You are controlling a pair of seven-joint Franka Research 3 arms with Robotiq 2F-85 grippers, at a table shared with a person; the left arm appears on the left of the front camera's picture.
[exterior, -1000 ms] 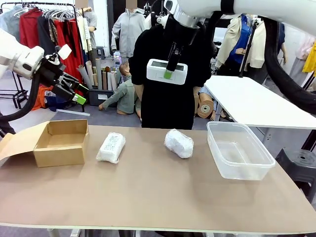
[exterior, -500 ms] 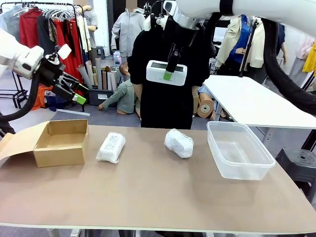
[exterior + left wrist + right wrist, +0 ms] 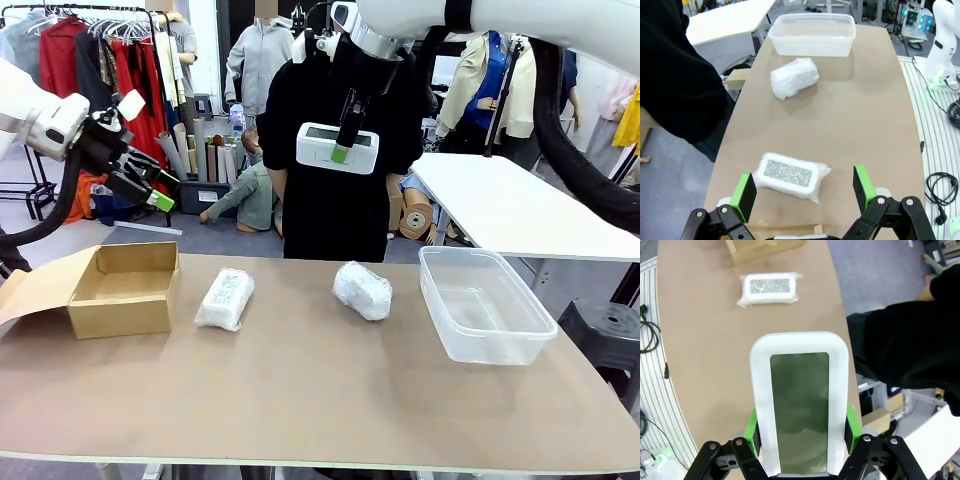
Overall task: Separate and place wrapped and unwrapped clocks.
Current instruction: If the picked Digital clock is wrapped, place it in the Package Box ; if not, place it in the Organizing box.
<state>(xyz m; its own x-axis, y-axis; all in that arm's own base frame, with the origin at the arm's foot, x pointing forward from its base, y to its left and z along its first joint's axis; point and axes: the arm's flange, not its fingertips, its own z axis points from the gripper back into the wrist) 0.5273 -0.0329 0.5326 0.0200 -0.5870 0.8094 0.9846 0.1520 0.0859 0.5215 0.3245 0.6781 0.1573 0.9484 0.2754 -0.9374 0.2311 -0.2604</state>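
Clamping the small white smooth-plastic digital clock (image 3: 318, 150) in my right gripper (image 3: 341, 150) high above the brown table (image 3: 300, 400). My left gripper (image 3: 160, 190) hangs wide open. On the table lie the flat white bubble-wrap bundle (image 3: 225, 298) and the rounder bubble-wrap bundle (image 3: 362, 289), apart.

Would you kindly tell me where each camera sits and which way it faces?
Front view: fixed between the arms, facing the person across the table; open left gripper, right gripper gripping the clock.
Left wrist view: on the left arm, looking past its gripper at the flat bundle.
Right wrist view: on the right arm, looking down past the clock.
Both wrist views show the flat bundle.
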